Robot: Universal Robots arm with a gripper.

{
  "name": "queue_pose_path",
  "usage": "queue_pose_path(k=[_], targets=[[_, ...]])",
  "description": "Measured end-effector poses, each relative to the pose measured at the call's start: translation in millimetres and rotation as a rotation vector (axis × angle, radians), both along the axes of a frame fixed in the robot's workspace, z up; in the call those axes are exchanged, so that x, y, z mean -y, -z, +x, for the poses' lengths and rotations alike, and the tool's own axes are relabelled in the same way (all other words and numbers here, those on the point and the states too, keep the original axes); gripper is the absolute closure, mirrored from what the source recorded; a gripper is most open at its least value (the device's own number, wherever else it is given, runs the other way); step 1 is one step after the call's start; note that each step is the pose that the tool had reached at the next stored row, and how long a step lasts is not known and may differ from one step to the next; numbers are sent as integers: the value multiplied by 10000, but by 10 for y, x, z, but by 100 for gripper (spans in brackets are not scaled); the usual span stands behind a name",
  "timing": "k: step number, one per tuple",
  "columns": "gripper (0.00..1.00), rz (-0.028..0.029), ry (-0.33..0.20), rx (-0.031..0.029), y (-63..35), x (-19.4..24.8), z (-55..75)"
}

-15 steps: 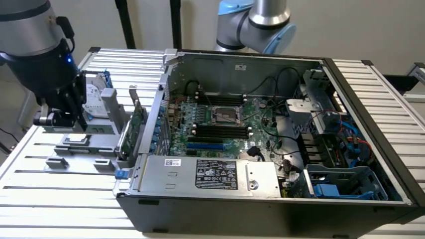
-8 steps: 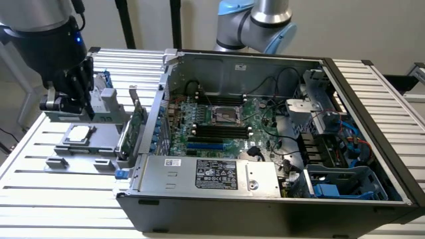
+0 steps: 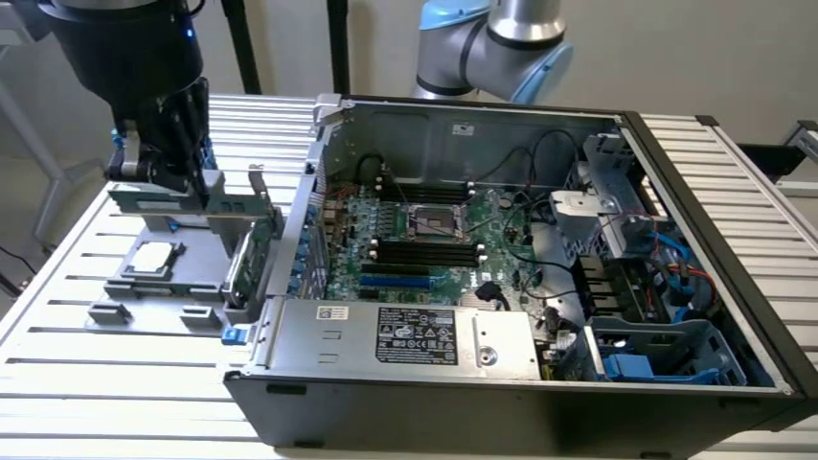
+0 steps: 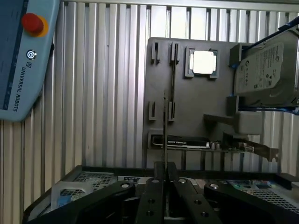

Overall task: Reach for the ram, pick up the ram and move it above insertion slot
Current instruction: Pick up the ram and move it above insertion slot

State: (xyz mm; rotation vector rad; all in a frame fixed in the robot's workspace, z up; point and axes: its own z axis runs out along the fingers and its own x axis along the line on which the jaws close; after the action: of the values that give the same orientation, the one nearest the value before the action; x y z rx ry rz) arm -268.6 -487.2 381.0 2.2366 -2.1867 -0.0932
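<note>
your hand [image 4: 164, 179] sits clamped on the ram [image 4: 165, 133], holding it edge-on above the grey tray [image 4: 196, 107].

"UNIVERSAL ROBOTS" reads along the blue teach pendant [image 4: 23, 56], off to one side of the gripper [image 4: 164, 186]; other labels stay illegible.

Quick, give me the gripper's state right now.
Gripper: fingers shut on the ram, held edge-on above the grey parts tray.
</note>
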Motion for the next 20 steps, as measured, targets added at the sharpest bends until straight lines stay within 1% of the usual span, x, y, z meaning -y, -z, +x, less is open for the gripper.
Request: queue_pose_path(k=[3, 20], targets=[[86, 69, -15, -1, -17, 1, 136], [86, 525, -102, -1, -32, 8, 909]])
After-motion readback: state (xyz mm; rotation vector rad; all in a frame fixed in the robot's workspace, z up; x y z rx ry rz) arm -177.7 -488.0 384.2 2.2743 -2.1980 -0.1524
